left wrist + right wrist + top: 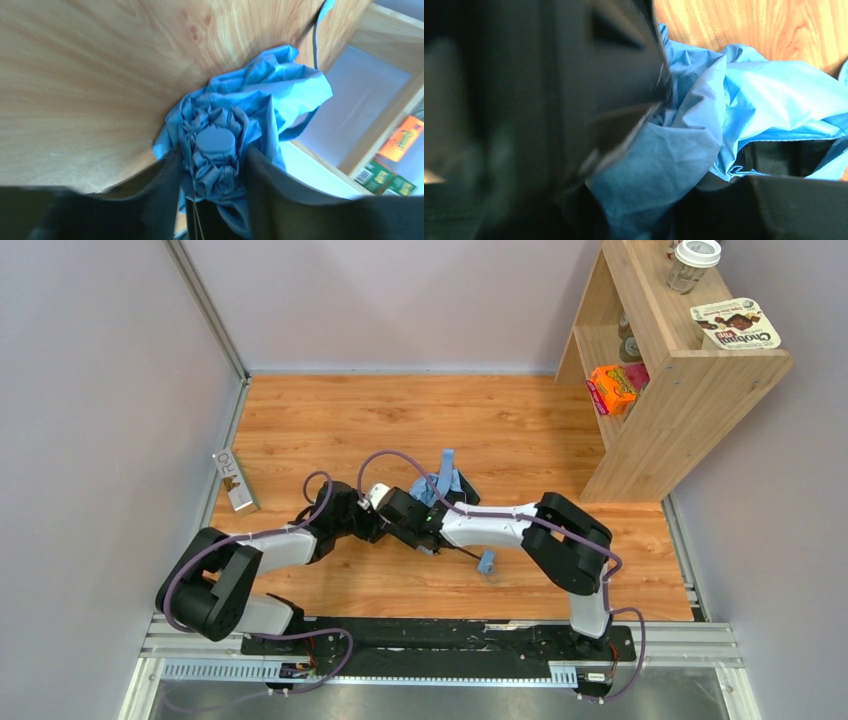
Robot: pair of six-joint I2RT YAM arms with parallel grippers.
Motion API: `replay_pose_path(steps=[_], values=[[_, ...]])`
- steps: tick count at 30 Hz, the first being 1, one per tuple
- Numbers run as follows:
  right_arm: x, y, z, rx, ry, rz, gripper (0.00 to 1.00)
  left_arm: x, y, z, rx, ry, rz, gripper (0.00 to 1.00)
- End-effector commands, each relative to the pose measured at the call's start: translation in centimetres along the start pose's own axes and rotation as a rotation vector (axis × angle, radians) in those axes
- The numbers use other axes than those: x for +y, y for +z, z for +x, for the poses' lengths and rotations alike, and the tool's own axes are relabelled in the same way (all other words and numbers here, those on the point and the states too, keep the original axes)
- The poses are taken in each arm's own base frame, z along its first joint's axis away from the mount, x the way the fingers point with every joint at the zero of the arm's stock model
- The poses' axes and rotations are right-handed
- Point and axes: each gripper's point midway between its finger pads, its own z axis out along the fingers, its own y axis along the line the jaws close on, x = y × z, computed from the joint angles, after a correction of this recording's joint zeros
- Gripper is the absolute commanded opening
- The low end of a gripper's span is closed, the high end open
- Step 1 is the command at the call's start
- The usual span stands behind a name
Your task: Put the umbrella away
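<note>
Where left tool point(212, 167) opens, umbrella point(235, 115) crumpled between fingers point(267, 192), right tool point(694, 160) against it.

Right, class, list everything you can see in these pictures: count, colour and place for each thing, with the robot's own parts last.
umbrella: one, sky blue, bunched up, mid-table
table: one, light wood, under everything
shelf: one, light wood, far right corner
orange box: one, orange, inside the shelf
green packs: two, green, below the orange box
jar: one, clear with a white lid, on top of the shelf
snack pack: one, white and brown, on top of the shelf
card: one, white and brown, at the table's left edge
arms: two, black and white, reaching from the near edge to the centre
left hand: one, black, opening around the umbrella's bunched end
right hand: one, black, in the umbrella's fabric, grip unclear
</note>
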Motion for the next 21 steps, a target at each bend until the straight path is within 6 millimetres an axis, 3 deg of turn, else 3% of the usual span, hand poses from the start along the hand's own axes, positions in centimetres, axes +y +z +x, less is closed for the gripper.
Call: replay_pose_path(steps=[1,3,6,10,16,19,21], values=[[2.7,1.8,7.7,0.205,0.046,-0.226,0.00,-1.2,-1.2,1.8,0.104,0.167,0.125,0.76],[3.7,1.3,7.5,0.190,0.091,-0.329,0.00,-1.9,-1.7,1.1,0.079,0.193,0.166,0.76],[3.6,0.7,6.9,0.159,0.170,-0.426,0.00,-2.7,-2.2,0.5,0.054,0.224,0.212,0.77],[4.1,-0.8,5.0,0.083,0.302,-0.616,0.00,-3.1,-2.3,1.1,0.089,0.253,0.241,0.77],[3.0,-2.3,2.3,0.000,0.462,-0.762,0.00,-1.8,-1.5,1.4,0.120,0.220,0.205,0.78],[2.4,-2.1,1.9,-0.005,0.512,-0.796,0.00,-0.6,-1.9,1.2,0.094,0.201,0.154,0.78],[2.4,-2.2,1.9,-0.004,0.521,-0.814,0.00,-0.8,-2.1,0.9,0.073,0.212,0.139,0.78]])
